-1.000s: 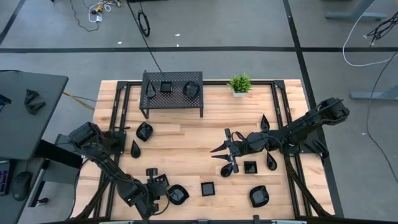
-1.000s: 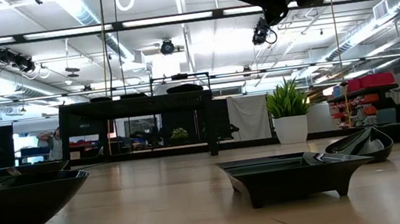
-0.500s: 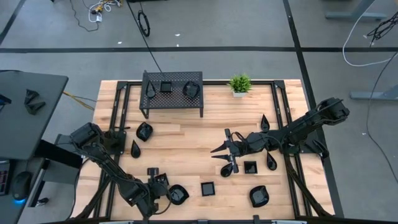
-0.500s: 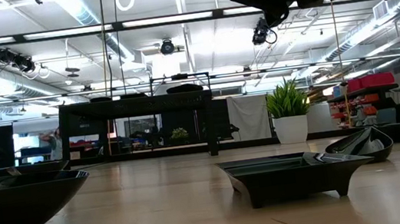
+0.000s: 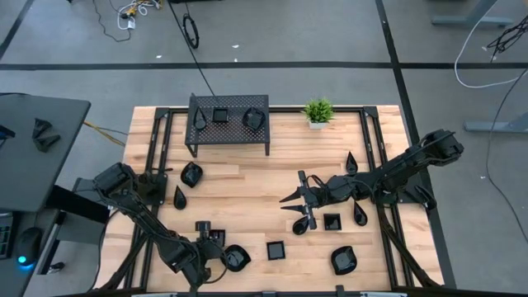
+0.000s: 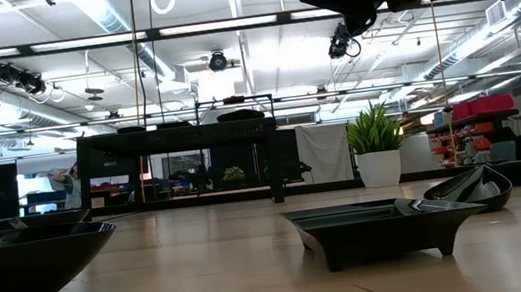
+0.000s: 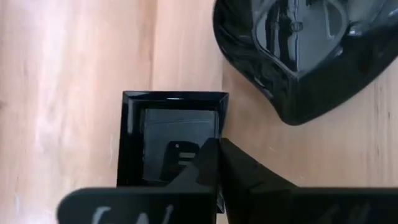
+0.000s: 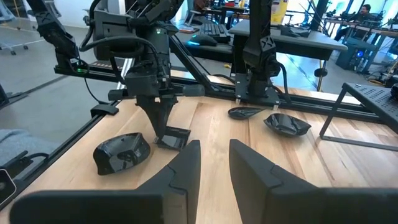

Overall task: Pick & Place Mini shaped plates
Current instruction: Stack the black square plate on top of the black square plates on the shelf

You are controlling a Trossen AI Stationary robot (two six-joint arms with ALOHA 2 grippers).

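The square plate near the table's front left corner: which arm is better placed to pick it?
Left. The left gripper is right at the square plate, a finger inside its rim. The right gripper hovers mid-table, far away.

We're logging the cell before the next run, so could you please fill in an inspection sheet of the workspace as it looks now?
Surface: wooden table, in a black frame.
Job's things: three mini plates on the rack; others scattered over the table, among them a square plate and a rounded plate side by side at the front left.
Clutter: small potted plant at the back edge.
Grippers: left gripper down at the square plate; right gripper open and empty near the table's middle.
Cables: black cable and white cables on the floor.
Surroundings: dark desk left of the table.
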